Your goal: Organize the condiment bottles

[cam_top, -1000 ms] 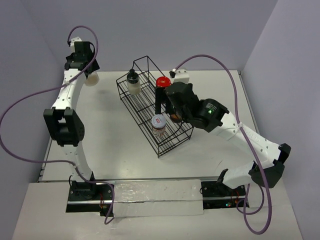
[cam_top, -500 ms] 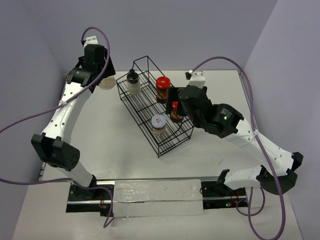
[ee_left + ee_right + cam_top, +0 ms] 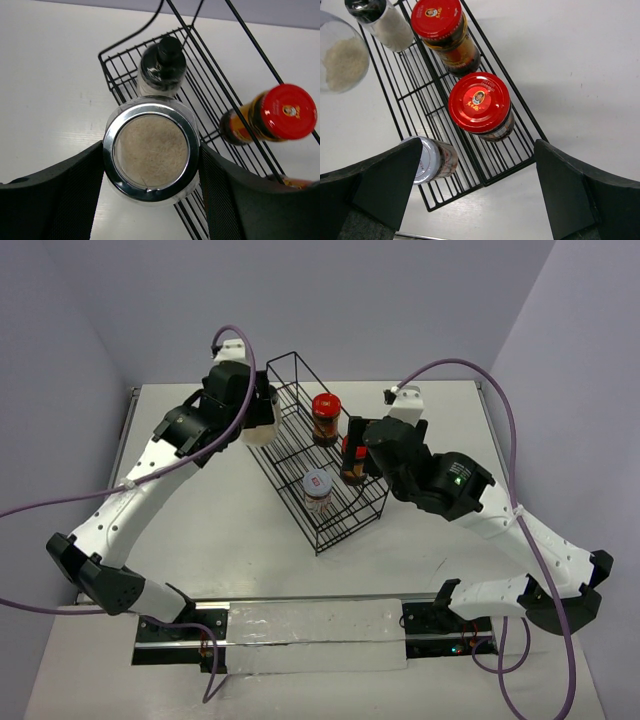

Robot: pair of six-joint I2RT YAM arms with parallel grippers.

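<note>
My left gripper (image 3: 254, 418) (image 3: 151, 167) is shut on the clear jar with pale contents (image 3: 259, 431) (image 3: 151, 148) and holds it above the far-left end of the black wire rack (image 3: 330, 515). The clear black-capped jar (image 3: 162, 66) stands in the rack just beyond it. One red-lidded jar (image 3: 325, 410) (image 3: 441, 22) stands at the rack's back. The second red-lidded jar (image 3: 349, 462) (image 3: 479, 103) stands beside it. The white-lidded jar (image 3: 317, 487) (image 3: 429, 160) stands on the lower tier. My right gripper (image 3: 352, 440) (image 3: 477, 167) is open and empty above the second red-lidded jar.
The rack (image 3: 485, 170) sits diagonally mid-table on the white tabletop (image 3: 210, 510). Purple cables loop from both arms. Grey walls close the back and sides. A metal rail (image 3: 300, 625) runs along the near edge.
My left arm swung right from the table's far-left corner, carrying the pale jar to the rack's far-left end. My right gripper drew back to the right, leaving the second red-lidded jar standing in the rack.
</note>
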